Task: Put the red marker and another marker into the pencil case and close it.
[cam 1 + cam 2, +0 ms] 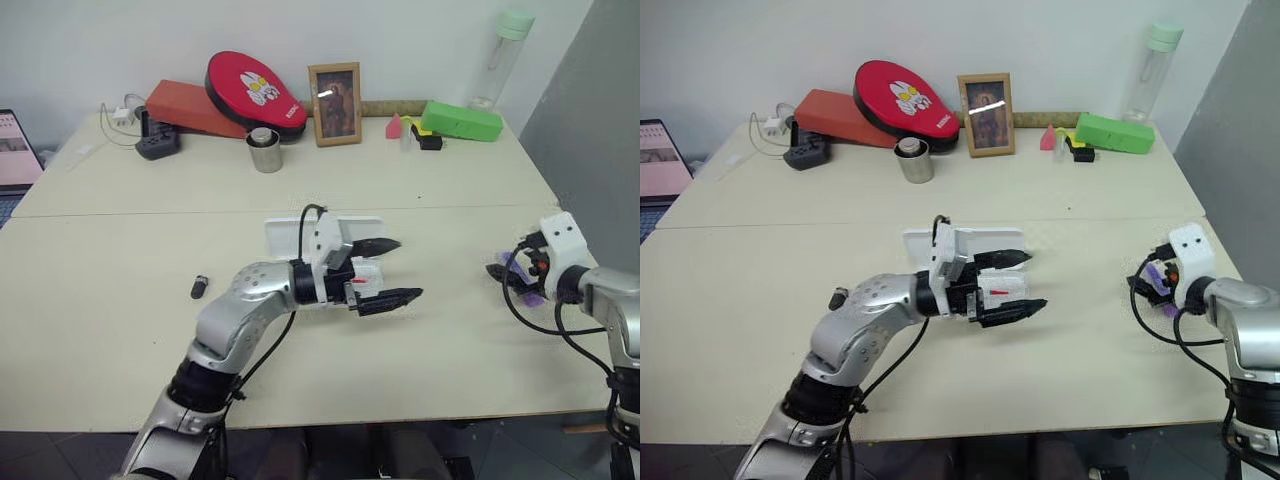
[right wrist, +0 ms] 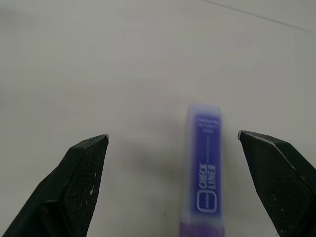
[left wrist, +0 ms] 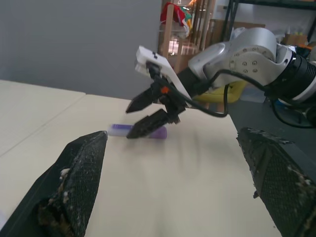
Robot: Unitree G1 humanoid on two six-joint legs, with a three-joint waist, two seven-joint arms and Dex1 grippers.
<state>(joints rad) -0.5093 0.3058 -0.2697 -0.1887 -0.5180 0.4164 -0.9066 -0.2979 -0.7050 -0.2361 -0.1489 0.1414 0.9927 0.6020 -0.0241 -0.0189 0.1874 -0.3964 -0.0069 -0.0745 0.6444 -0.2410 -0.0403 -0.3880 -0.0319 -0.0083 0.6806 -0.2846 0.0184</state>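
Observation:
The pencil case [image 1: 285, 235] is a flat white box at the table's middle, partly covered by my left gripper [image 1: 410, 268]. That gripper is open and empty, pointing toward the right. The other marker, a short purple highlighter [image 2: 202, 182], lies on the table near the right edge. My right gripper [image 2: 173, 137] hovers just over it, open, one finger on each side and not gripping it. The left wrist view shows the same highlighter [image 3: 143, 131] under the right gripper [image 3: 129, 123]. The red marker is hidden.
A small black stub [image 1: 199, 287] lies left of my left arm. Along the back stand a metal cup [image 1: 265, 150], a picture frame [image 1: 334, 104], a red pad [image 1: 252, 92], a lime-green box [image 1: 462, 120] and a clear bottle [image 1: 505, 55]. The table's right edge [image 1: 560, 200] is close to my right gripper.

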